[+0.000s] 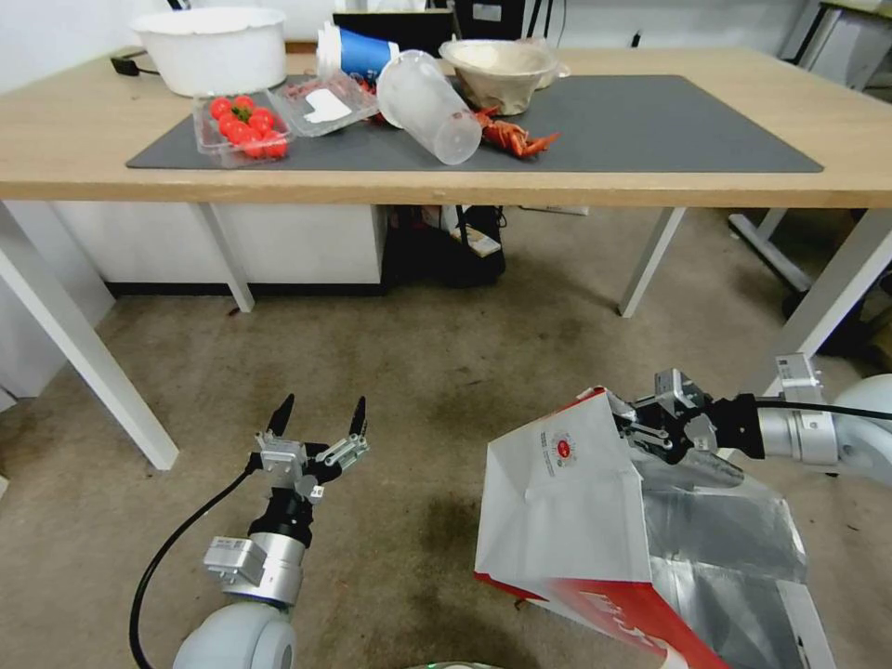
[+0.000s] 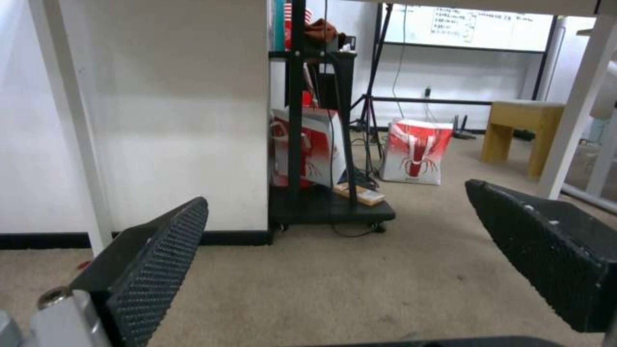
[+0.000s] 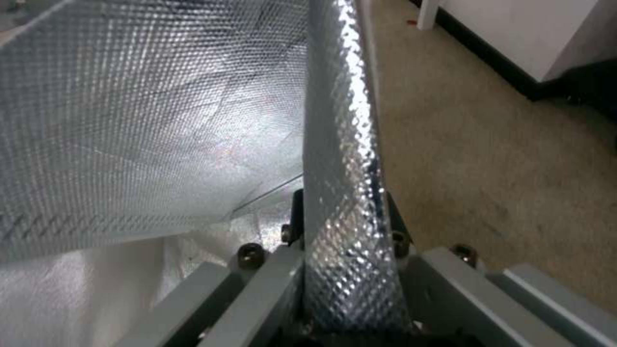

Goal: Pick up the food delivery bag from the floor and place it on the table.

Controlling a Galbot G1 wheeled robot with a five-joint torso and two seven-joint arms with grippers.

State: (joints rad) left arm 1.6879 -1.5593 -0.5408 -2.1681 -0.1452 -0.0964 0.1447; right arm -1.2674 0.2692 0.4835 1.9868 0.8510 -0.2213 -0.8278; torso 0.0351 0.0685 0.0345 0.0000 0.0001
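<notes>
Right arm reaches in low from the right, right gripper (image 1: 641,429) clamped on the foil-lined top edge of the food delivery bag (image 1: 567,506). Bag hangs tilted above the floor (image 1: 437,372), mouth toward the gripper, red bottom panel away from it. Left gripper (image 1: 318,418) idle beside it, fingers spread wide, pointing at the table (image 1: 465,186).

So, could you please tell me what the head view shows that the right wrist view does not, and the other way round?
Head view alone: the table with its grey mat, the open left gripper low over the floor, and the food delivery bag from outside, white and red. Right wrist view alone: the bag's foil wall pinched between the fingers, seen close. Both share the right gripper shut on the bag's rim, and the floor.
</notes>
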